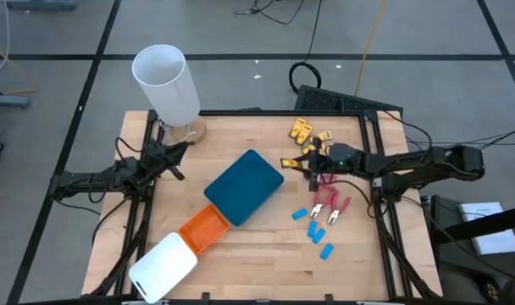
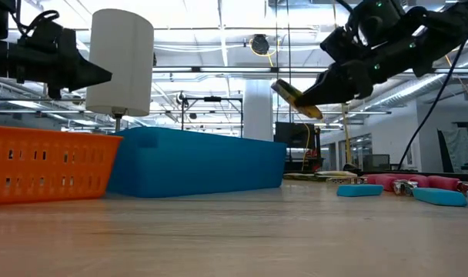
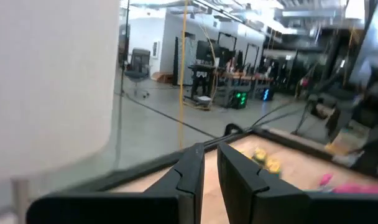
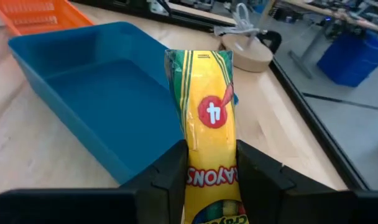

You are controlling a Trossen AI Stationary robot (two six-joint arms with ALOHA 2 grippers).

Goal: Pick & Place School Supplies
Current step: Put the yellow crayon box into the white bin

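My right gripper (image 1: 307, 163) is shut on a yellow crayon pack (image 4: 207, 118) and hangs in the air just right of the teal tray (image 1: 245, 186). In the low view the crayon pack (image 2: 297, 98) is well above the tabletop. More yellow packs (image 1: 301, 130) lie flat near the far right corner. Light-blue oblong pieces (image 1: 313, 229) and the pink-handled pliers (image 1: 329, 203) lie flat on the table's right side. My left gripper (image 3: 211, 171) waits slightly open at the left edge, close to the white cylinder (image 1: 166, 85). My right gripper pinches the crayon pack by its rear end (image 4: 207, 177), one finger (image 4: 170, 180) on each long side. The fingers come level from the table's right side and lie along the pack. It sticks out ahead of the fingertips toward the teal tray, lifted clear and slightly tilted.
The orange tray (image 1: 205, 227) and the white tray (image 1: 164, 267) sit in a row toward the near left corner, next to the teal tray. The tall white cylinder stands on a round wooden base (image 1: 188, 131) at the far left. Bare wood lies along the near edge.
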